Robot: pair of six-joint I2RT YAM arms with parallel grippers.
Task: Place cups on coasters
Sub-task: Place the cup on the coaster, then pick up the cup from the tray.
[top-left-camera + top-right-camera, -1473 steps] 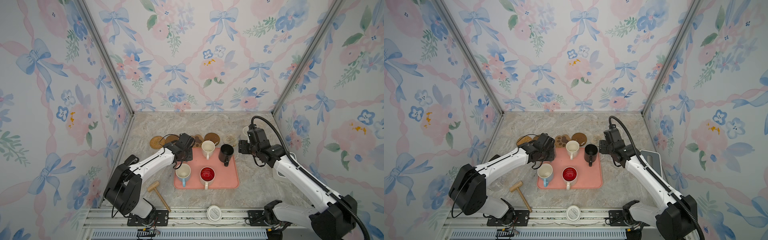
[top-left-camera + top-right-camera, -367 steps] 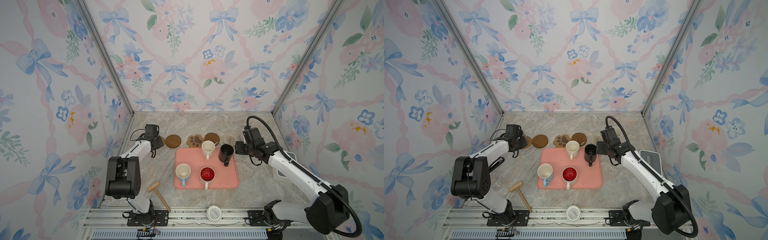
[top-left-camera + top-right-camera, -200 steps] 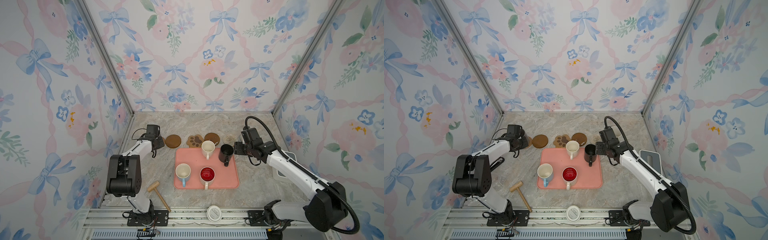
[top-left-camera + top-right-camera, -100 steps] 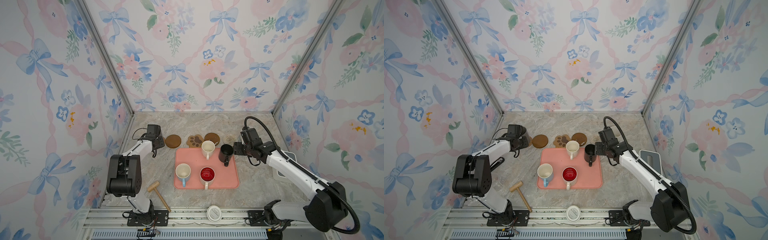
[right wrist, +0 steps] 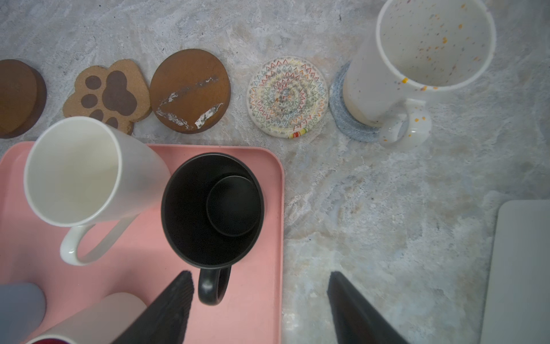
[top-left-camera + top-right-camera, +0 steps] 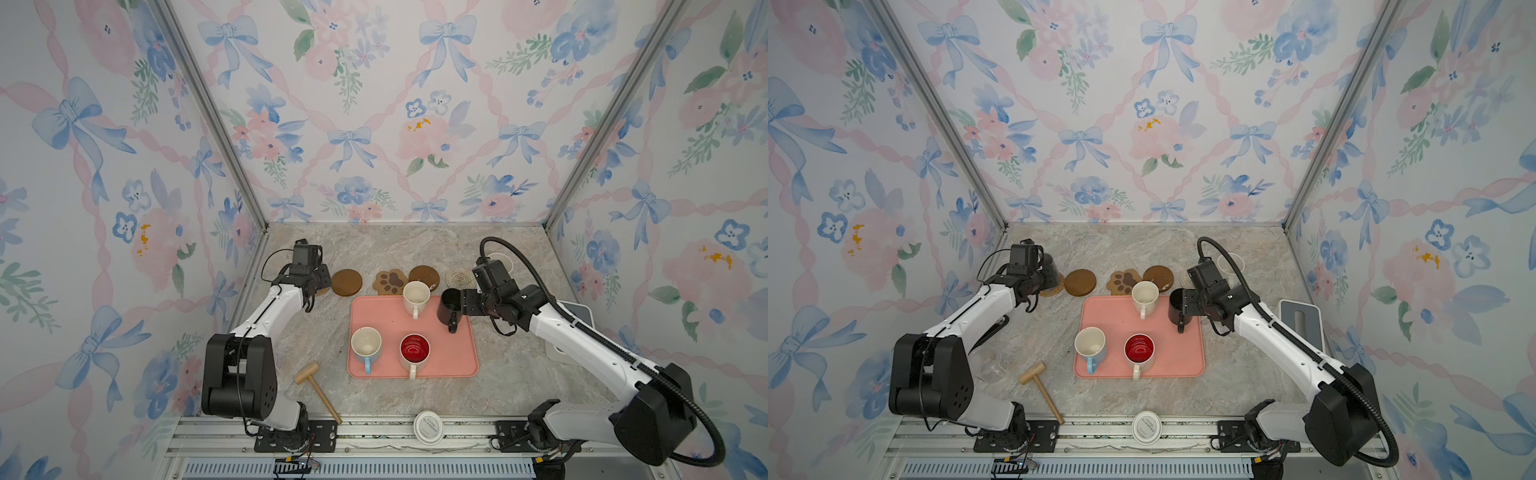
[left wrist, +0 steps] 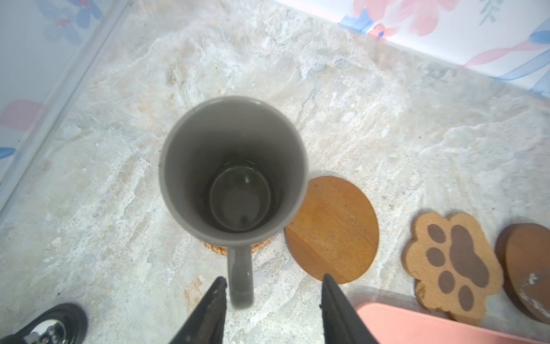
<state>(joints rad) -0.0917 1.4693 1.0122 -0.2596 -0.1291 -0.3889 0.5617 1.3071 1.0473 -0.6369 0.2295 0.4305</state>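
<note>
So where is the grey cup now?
In the left wrist view the grey cup stands on the rattan coaster at the left end of the row, beside the round wooden coaster, by the left gripper.

A robot test booth rather than a lived-in room: bow-and-flower wallpaper (image 6: 374,124) covers flat panels held between bare metal posts (image 6: 217,120). A marble-look counter (image 6: 395,245) forms the base, and two robot arms (image 6: 274,307) are bolted to a metal rail (image 6: 374,434) along its front.

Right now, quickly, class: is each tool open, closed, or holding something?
Left tool: open, astride the handle of the grey ceramic mug, gripping nothing.
Right tool: open, astride the handle of the black ceramic mug, gripping nothing.
</note>
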